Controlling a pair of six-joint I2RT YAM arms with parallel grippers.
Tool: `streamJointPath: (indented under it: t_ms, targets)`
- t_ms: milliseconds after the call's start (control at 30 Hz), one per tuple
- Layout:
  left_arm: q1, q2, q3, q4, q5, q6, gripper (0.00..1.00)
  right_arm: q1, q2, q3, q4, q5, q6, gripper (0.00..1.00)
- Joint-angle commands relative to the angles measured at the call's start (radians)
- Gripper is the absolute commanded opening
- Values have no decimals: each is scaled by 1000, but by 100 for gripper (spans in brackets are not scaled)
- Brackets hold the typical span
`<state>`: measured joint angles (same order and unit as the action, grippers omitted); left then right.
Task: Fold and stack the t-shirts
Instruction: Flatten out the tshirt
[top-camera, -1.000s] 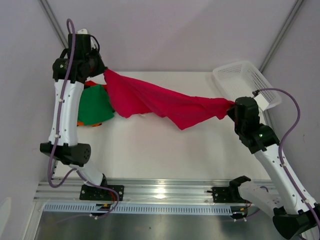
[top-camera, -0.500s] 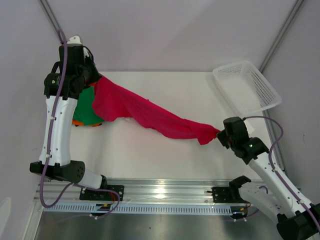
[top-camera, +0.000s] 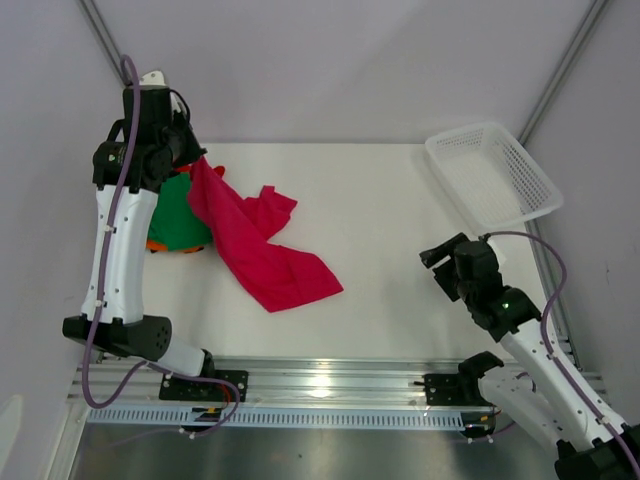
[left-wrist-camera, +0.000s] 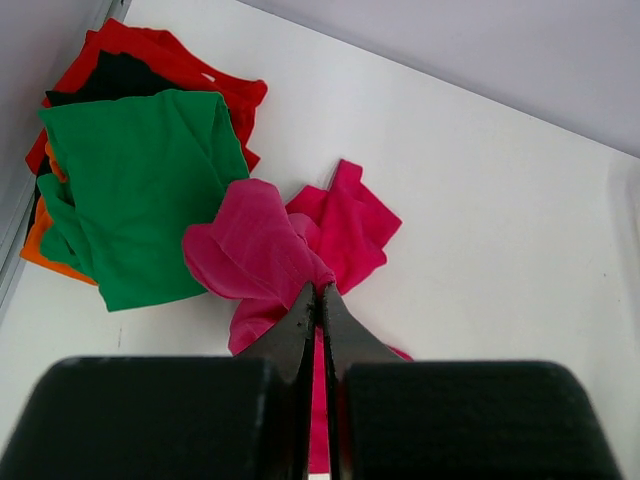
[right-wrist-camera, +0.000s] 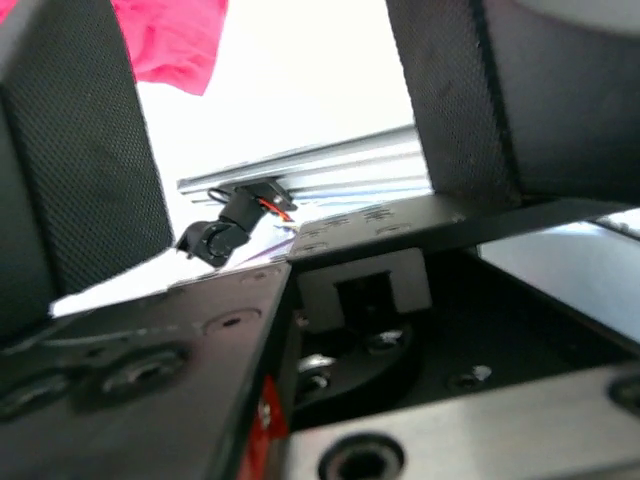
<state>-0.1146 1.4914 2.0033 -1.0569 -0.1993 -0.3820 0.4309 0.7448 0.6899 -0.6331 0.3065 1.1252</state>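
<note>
Upper left of top view: left gripper (top-camera: 200, 163) pinched tight on soft crimson-red cloth t-shirt (top-camera: 262, 255), rest crumpled on white table (top-camera: 400, 220) left of centre, touching folded green cloth t-shirt (top-camera: 180, 212). Lower right: right gripper (top-camera: 438, 266) spread wide, empty.

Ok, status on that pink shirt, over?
Left gripper shut on pink shirt, beside the folded stack. Right gripper open, empty. Shirt crumpled, trailing onto the table. Basket clear, far right.
</note>
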Motion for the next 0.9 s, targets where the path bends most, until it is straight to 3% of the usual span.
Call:
streamJointPath:
  t_ms: [0,133,200,367,567,867]
  targets:
    - [9,0,28,35,3,18,1,2,-58,-50,182,-142,-128,75]
    - [9,0,14,41,18,3,1,5,-6,-92,380,-386,-176,75]
    - [7,0,15,51,65,-9,1,34,71,-66,383,-441,-221,74]
    - [-45,20,43,110,251,37,1,97,152,-4,365,-386,-272,74]
    - [-249,142,239,106,327,216,1,104,206,-4,401,-397,-271,73]
    - [-551,150,267,210,417,313,1,120,243,-18,423,-382,-266,73]
